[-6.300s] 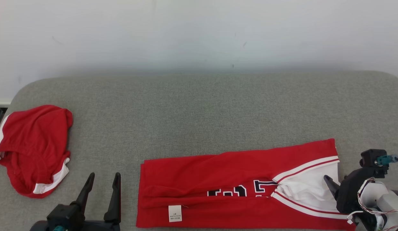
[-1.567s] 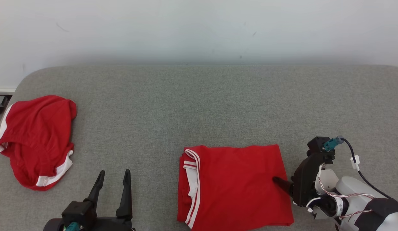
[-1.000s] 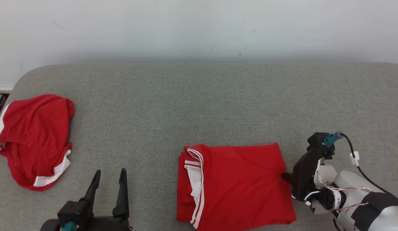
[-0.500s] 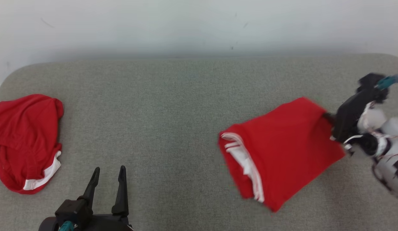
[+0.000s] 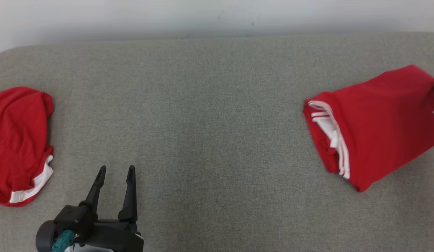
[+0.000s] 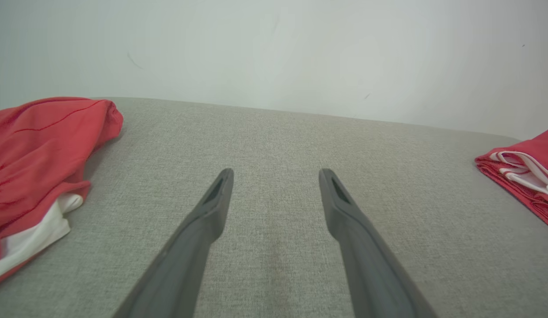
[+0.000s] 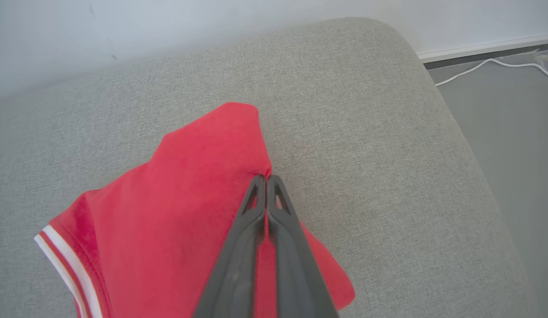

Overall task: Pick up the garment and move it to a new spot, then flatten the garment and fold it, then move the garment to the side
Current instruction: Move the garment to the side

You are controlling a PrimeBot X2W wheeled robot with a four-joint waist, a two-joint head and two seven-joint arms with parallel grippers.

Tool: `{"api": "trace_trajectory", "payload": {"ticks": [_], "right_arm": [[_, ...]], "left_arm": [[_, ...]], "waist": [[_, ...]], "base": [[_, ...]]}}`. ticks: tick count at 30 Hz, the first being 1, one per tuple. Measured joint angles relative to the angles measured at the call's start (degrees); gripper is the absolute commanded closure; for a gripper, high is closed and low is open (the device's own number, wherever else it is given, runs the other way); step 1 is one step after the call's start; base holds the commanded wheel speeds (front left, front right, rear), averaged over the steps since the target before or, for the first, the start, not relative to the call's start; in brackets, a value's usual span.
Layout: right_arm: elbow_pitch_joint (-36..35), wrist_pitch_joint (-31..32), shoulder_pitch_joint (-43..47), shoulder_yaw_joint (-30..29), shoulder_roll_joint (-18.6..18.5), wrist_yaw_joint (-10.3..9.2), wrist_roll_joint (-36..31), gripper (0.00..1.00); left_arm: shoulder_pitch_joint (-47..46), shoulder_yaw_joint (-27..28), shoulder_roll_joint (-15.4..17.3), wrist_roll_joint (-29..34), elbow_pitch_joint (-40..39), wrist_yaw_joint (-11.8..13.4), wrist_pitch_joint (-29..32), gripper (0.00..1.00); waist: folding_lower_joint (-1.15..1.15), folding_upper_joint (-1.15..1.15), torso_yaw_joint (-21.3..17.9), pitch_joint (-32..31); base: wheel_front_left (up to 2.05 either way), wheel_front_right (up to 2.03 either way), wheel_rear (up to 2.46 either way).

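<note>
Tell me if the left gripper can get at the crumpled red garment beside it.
Probably yes: the left gripper is open, and only bare grey cushion lies between it and the crumpled red garment.

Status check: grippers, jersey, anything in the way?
Right gripper jaws shut on jersey edge. Left gripper open, empty, low left. Jersey folded, near cushion right end. Other red garment far left, not in the way.

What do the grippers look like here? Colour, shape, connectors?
Left gripper: two long, dark grey, tapering fingers on a black base with a teal connector. Right gripper: same dark fingers, slotted near the tips.
</note>
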Motion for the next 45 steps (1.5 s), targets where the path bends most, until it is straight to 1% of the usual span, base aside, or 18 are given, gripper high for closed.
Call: {"api": "trace_trajectory", "payload": {"ticks": [3, 8, 13, 22, 32, 38, 40, 41, 42, 45], "right_arm": [[1.15, -0.23, -1.55, -0.30, -0.92, -0.02, -0.21, 1.00], [2.16, -0.82, -2.57, -0.25, -1.18, -0.20, -1.13, 1.00], [3.10, -1.58, -4.20, -0.30, -3.36, -0.20, -2.08, 1.00], [4.87, -3.16, -6.38, -0.46, -5.87, -0.16, -3.34, 1.00], [5.37, -4.34, -7.70, 0.05, -6.55, -0.21, -5.00, 1.00], [6.47, -4.33, -7.69, 0.60, -6.43, -0.94, -5.37, 1.00], [6.75, -4.25, -7.62, 1.44, -6.43, -1.03, -6.25, 0.04], [6.87, -4.23, -7.62, 1.66, -6.38, -1.12, -6.65, 0.00], [6.97, -4.37, -7.64, 2.09, -6.38, -1.45, -7.65, 0.00], [7.15, -4.39, -7.65, 2.21, -6.37, -1.47, -7.88, 0.00]], "left_arm": [[-0.25, 0.04, 0.37, 0.11, -0.05, -0.40, 0.00, 0.00], [-1.14, 0.09, 0.77, 0.44, -0.57, -0.51, 0.00, 0.00], [-1.22, 0.16, 1.13, 0.46, -1.05, -0.92, 0.00, 0.00], [-2.37, 0.16, 1.60, 0.52, -1.47, -1.01, 0.00, 0.00], [-2.37, 0.36, 1.88, 0.52, -1.46, -1.01, 0.00, 0.00], [-2.33, 0.42, 1.87, 0.52, -1.46, -1.01, 0.00, 0.00], [-2.33, 0.47, 1.87, 0.52, -1.44, -1.01, 0.00, 0.00], [-2.33, 0.52, 1.87, 0.52, -1.44, -1.00, 0.00, 0.00], [-2.33, 0.65, 1.87, 0.52, -1.41, -1.00, 0.00, 0.00], [-2.33, 0.80, 1.88, 0.52, -1.37, -1.00, 0.00, 0.00]], "waist": [[0.00, 0.00, -0.28, 0.97], [0.00, 0.00, -1.08, 2.23], [0.00, 0.00, -1.93, 3.40], [0.00, 0.00, -2.95, 4.73], [-0.01, 0.00, -3.39, 4.78], [-0.01, -0.01, -3.51, 4.92], [-0.01, -0.01, -3.51, 4.98], [-0.01, -0.01, -3.51, 5.01], [0.00, -0.01, -3.50, 5.06], [-0.01, -0.01, -3.49, 5.08]], "base": [[0.00, 0.00, 0.00], [0.00, 0.00, 0.00], [0.00, 0.00, 0.00], [0.00, 0.00, 0.00], [0.00, 0.00, 0.00], [0.00, 0.00, 0.00], [0.00, 0.00, 0.00], [0.00, 0.00, 0.00], [0.00, 0.00, 0.00], [0.00, 0.00, 0.00]]}}
